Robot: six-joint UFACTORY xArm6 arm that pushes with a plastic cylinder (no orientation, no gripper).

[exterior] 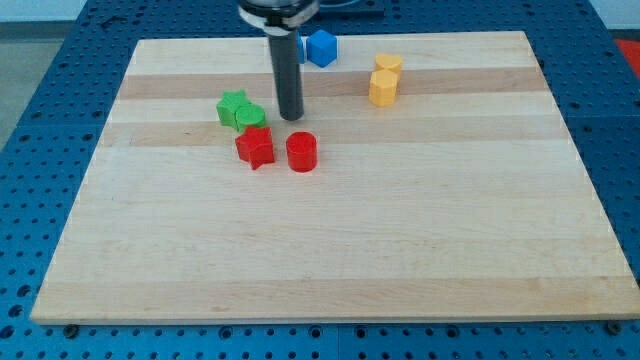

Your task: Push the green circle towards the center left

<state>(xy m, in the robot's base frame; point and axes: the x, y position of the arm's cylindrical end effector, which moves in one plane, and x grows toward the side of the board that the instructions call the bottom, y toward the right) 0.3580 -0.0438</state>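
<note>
**Green circle push: barely started**

Green circle (250, 117) sits upper-middle of the board, touching the green star (232, 105) on its left. Our tip (291, 116), a bare rod gripping nothing, stands just right of it. Most of the leftward travel remains. Red star (255, 147) and red cylinder (301, 152) sit just below. Wooden board (330, 260) lies on blue pegboard (50, 90).

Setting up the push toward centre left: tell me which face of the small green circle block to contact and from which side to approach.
Contact the small green circle block's right-hand wall, coming from the view's right. My tip already stands just right of it. The green star block touches its upper left, so a straight leftward push will likely carry both; the red star block sits just below.
</note>
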